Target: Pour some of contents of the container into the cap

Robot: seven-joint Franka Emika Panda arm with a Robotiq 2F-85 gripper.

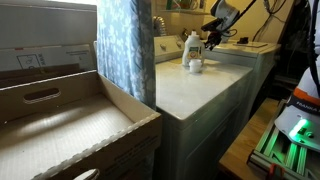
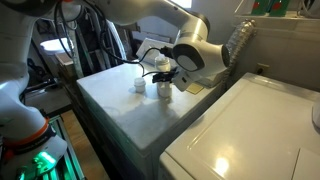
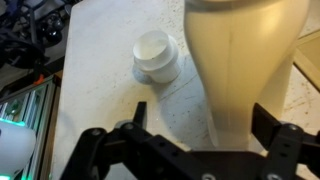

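Note:
The container (image 3: pixel 240 60), a cream-white plastic bottle, fills the right of the wrist view and stands on the white speckled machine top (image 3: pixel 100 90). My gripper (image 3: pixel 200 125) is open with the bottle just ahead of its two black fingers. The bottle lies close to the right finger, and a gap shows at the left finger. The cap (image 3: pixel 155 55), small, white and round, stands open side up on the top just beside the bottle. In both exterior views the bottle (image 1: pixel 191 43) (image 2: pixel 164 88) and cap (image 1: pixel 195 66) (image 2: pixel 139 85) are small, with my gripper (image 1: pixel 209 42) (image 2: pixel 175 74) at the bottle.
The white machine top (image 2: pixel 120 110) drops off at its edges. A second white appliance (image 2: pixel 250 130) stands next to it. A patterned curtain (image 1: pixel 125 45) and cardboard boxes (image 1: pixel 60 120) are nearby. Cables (image 3: pixel 25 30) and a green-lit device (image 1: pixel 290 135) are beside the machine.

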